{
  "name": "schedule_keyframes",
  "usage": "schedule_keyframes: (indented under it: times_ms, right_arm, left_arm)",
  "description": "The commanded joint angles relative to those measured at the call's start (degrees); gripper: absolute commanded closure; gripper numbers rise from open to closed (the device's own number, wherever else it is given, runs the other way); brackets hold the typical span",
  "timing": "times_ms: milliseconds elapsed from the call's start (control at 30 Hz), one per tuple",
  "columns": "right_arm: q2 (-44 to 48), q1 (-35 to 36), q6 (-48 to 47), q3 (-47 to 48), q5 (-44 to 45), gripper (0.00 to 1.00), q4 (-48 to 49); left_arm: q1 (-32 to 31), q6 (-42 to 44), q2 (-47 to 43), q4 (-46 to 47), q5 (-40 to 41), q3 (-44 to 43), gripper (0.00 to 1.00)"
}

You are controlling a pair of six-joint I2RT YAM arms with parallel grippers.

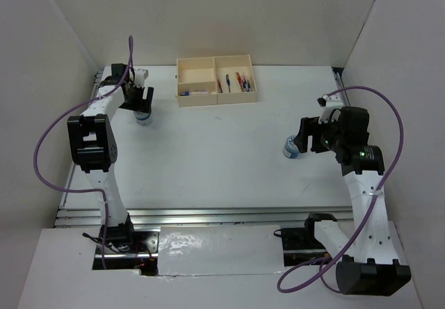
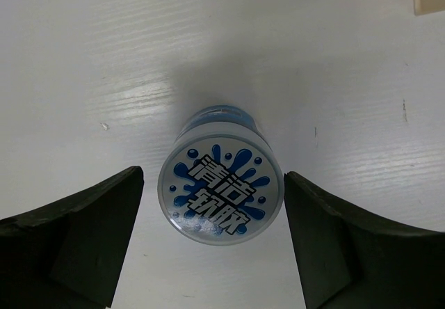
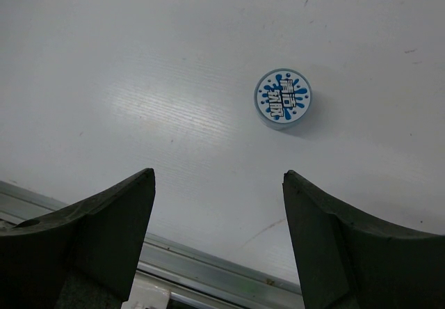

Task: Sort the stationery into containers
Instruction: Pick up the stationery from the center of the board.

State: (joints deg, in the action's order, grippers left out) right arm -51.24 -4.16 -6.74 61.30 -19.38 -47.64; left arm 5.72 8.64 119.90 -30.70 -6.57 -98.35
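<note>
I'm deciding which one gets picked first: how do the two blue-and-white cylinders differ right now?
The left cylinder stands between the left hand's open fingers; the right cylinder lies ahead of the right hand, outside its fingers. The left cylinder is nearer the box than the right one. Both stand upright with the same blue splash lid.

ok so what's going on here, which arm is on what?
Two arms are sorting stationery into the cream box. Pens lie in its large section and a clear tube in a smaller one. Two blue-and-white cylinders stand out on the table. The left fingers are open on either side of the left cylinder, with a gap on one side and almost none on the other. The right fingers are open, with the right cylinder ahead of them, not between them. Nothing is held.
</note>
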Motion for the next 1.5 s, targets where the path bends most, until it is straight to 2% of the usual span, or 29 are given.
schedule_keyframes:
  times_ms: [0,200,433,567,667,800,1000,1100,1300,1467]
  right_arm:
    - [0.0,-0.4,-0.3,0.0,-0.9,0.20,-0.1]
    - [0.4,-0.4,-0.4,0.0,-0.9,0.20,-0.2]
    - [0.7,-0.5,-0.4,-0.5,-0.8,0.20,0.0]
    - [0.6,-0.5,-0.2,-0.6,-1.0,0.20,0.0]
    - [1.0,-0.5,-0.2,-0.7,-1.2,0.20,0.3]
    - [1.3,-0.5,-0.6,-0.7,-0.8,0.20,-0.2]
    - [1.5,-0.5,-0.7,-0.7,-0.8,0.20,-0.3]
    - [1.7,-0.5,-0.6,-0.9,-0.9,0.20,-0.1]
    - [1.7,-0.4,-0.8,-1.4,-0.9,0.20,0.0]
    - [1.4,-0.5,-0.6,-0.8,-1.2,0.20,0.0]
  left_arm:
    - [0.1,-0.2,-1.2,2.0,-0.6,-0.1,0.08]
    - [0.1,0.6,-1.2,1.2,-2.1,-1.0,0.20]
    - [-0.1,0.6,-1.7,-0.7,-4.2,-1.6,0.41]
    - [-0.7,1.0,-2.6,-0.7,-5.1,-0.8,0.35]
    - [-0.8,0.5,-4.8,2.4,-8.1,2.6,0.42]
    - [-1.9,0.2,-5.7,4.3,-11.0,2.6,0.54]
    - [-5.2,2.3,-3.0,0.7,-5.9,-2.9,0.67]
    - [-7.2,2.4,-2.3,0.5,-3.6,-2.6,0.66]
    - [-7.3,-0.2,-6.2,9.5,-5.4,5.5,0.57]
    - [-7.5,-0.9,-7.2,14.4,-6.2,9.9,0.60]
